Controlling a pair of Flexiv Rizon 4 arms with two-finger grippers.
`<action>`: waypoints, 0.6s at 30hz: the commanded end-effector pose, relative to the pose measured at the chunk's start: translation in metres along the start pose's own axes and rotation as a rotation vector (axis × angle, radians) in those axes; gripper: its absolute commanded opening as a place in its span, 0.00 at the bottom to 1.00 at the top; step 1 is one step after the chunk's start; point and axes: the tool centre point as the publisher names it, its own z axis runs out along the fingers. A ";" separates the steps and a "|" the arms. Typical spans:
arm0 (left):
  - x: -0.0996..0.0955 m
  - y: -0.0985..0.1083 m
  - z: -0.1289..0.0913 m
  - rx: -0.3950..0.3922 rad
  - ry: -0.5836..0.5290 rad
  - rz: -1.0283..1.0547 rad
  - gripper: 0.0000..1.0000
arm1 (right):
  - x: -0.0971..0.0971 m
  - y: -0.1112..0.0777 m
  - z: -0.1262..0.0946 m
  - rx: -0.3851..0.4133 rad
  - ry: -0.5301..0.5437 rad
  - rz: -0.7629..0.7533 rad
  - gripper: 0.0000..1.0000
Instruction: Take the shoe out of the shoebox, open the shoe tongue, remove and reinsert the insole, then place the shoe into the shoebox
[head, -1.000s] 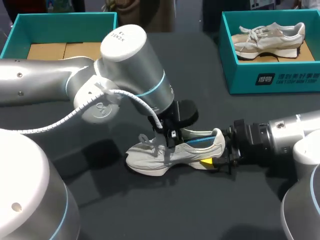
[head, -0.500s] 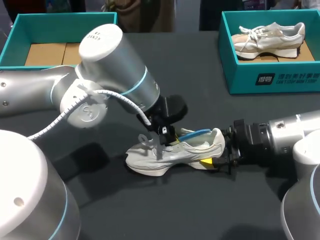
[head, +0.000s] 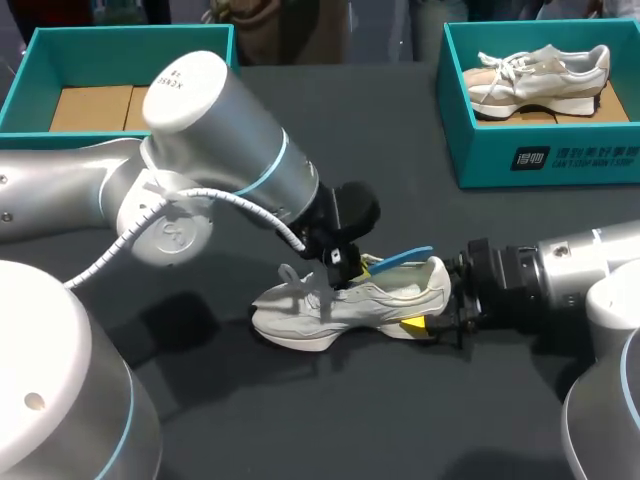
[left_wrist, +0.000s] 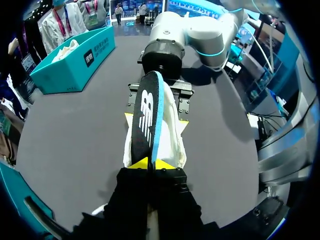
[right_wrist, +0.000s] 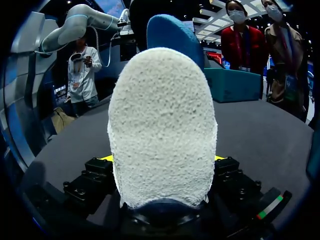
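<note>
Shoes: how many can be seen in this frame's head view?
2. The first shoe lies on the table, heel gripped by the right end effector; the second shoe sits in the right shoebox. The left shoebox is partly hidden.

From the right wrist, the shoe (right_wrist: 162, 125) heel hides part of your right pincer (right_wrist: 162, 158). Overhead, the insole (head: 405, 259)'s front end disappears between the left pincer's fingers.

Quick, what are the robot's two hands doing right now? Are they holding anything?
Left gripper: shut on the insole, which sticks partly out of the shoe.
Right gripper: shut on the shoe's heel.
</note>
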 end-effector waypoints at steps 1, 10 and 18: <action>-0.005 -0.020 0.017 -0.035 -0.020 -0.008 0.00 | 0.001 0.001 0.000 0.004 0.000 0.001 0.00; -0.002 -0.019 0.014 -0.034 -0.052 0.007 0.43 | 0.001 0.001 0.000 0.004 0.000 0.001 0.00; 0.003 -0.022 0.007 0.021 -0.104 0.006 0.66 | 0.001 0.001 0.000 0.004 0.000 0.001 0.00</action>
